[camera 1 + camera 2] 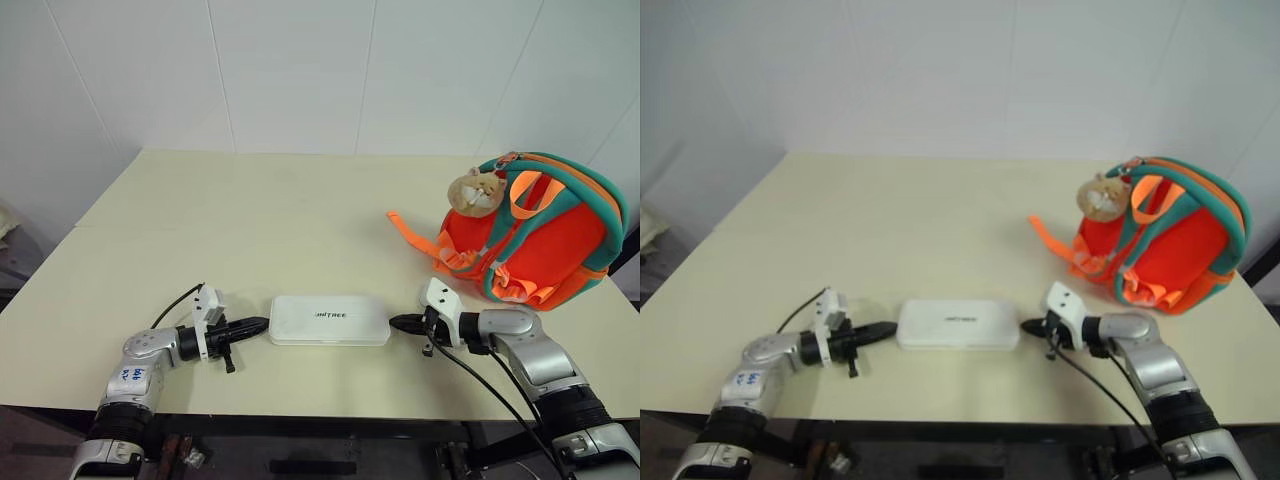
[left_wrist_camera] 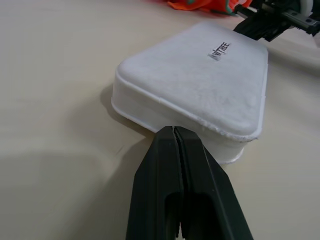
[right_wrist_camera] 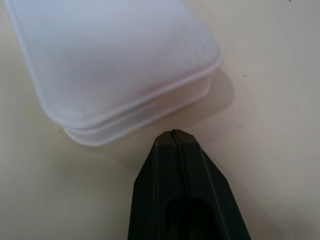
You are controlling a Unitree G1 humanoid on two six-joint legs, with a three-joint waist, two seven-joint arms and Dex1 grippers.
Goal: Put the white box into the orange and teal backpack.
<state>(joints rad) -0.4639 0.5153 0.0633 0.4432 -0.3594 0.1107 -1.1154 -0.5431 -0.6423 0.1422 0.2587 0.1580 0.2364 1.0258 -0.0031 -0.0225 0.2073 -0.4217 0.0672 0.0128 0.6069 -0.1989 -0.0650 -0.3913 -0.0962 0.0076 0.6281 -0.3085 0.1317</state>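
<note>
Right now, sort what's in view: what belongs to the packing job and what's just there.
Job:
- box, flat on the table
- backpack, standing at the right
- left gripper and right gripper, fingers shut, one at each end of the box

Just there:
- table
- hamster charm on the backpack

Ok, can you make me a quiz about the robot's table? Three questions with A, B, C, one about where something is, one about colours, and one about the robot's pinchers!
1. Where is the white box?
A. Inside the backpack
B. Flat on the table, between the two grippers
C. Held up in the air

2. What colours is the backpack?
A. Orange and teal
B. Blue and yellow
C. Black and white

3. How are the fingers of the left gripper and the right gripper?
A. Both wide open
B. One open, one shut
C. Both shut

Answers:
1 B, the box lies on the tabletop with a gripper at each short end.
2 A, an orange body with teal trim.
3 C, each wrist view shows its two black fingers pressed together.
</note>
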